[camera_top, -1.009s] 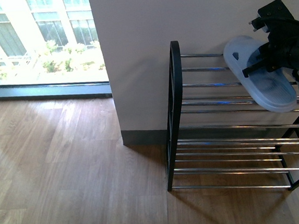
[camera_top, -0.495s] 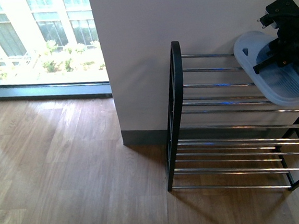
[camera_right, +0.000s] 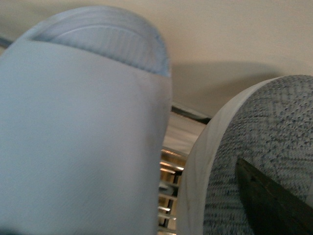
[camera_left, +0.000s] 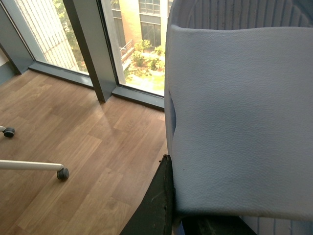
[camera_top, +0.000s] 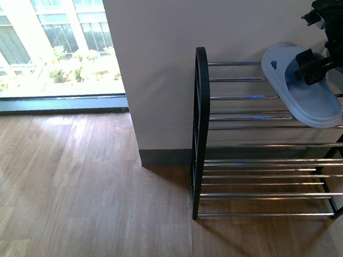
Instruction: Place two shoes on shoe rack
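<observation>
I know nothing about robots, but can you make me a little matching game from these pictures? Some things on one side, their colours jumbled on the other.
Things:
1. slipper lying on the rack's top bars
2. side loop of the shoe rack
3. floor
4. knit shoe seen in the right wrist view

Colours:
A. black
B. grey with a white sole
C. pale blue
D. brown wood

Pairs: 1-C, 2-A, 3-D, 4-B
</observation>
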